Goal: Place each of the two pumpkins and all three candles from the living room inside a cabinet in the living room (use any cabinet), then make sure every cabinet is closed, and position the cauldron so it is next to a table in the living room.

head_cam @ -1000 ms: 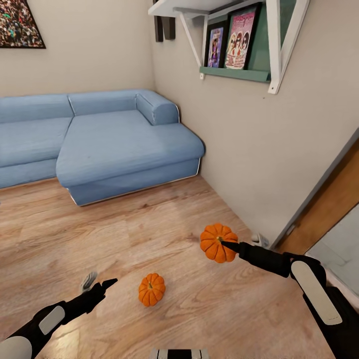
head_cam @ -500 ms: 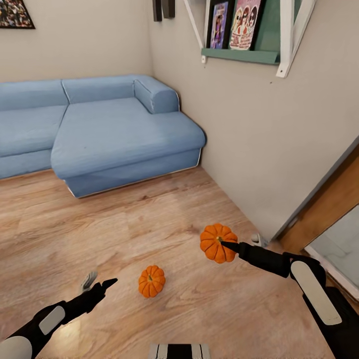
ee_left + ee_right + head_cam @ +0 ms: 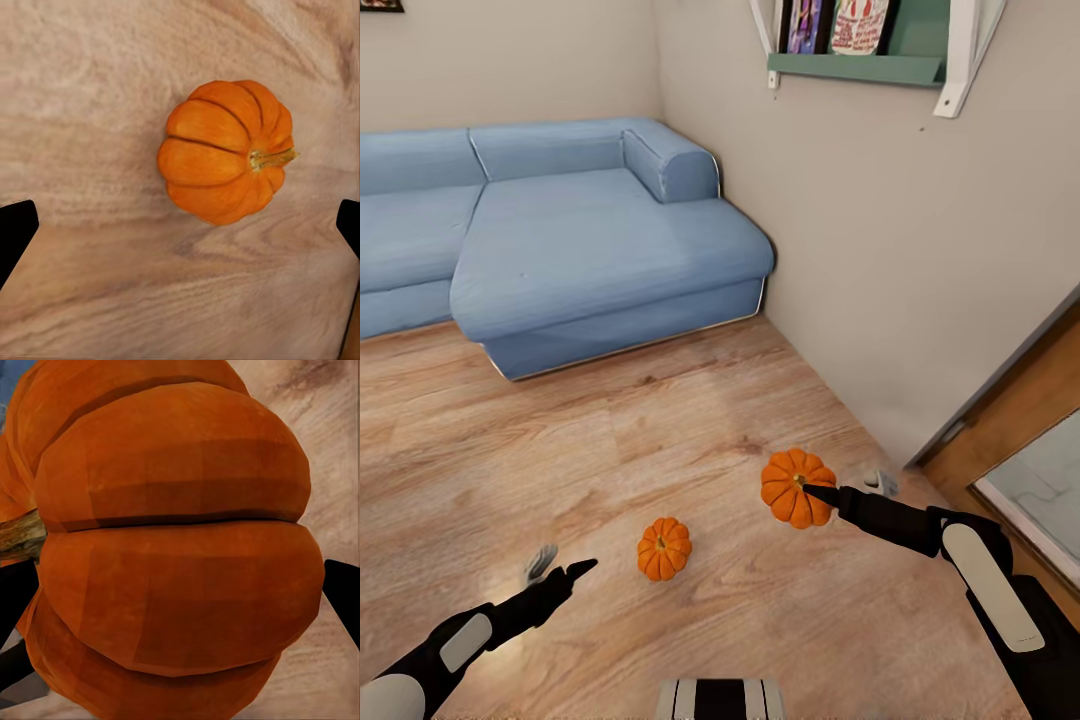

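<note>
Two orange ribbed pumpkins are in sight. One pumpkin hangs above the wood floor with my right gripper shut on it; in the right wrist view this pumpkin bulges between the dark fingertips. The other pumpkin lies on the floor, a little right of and beyond my left gripper. In the left wrist view that pumpkin sits upright, stem up, and the left gripper stands open, its fingertips wide apart with nothing between them.
A blue corner sofa stands on the far side of the wood floor. A beige wall with a green and white shelf runs along the right. A wood-framed doorway lies close to my right arm.
The whole picture has shifted upward, so the camera has moved. Both arms hold the same pose; the right gripper still grips its pumpkin and the left stays open.
</note>
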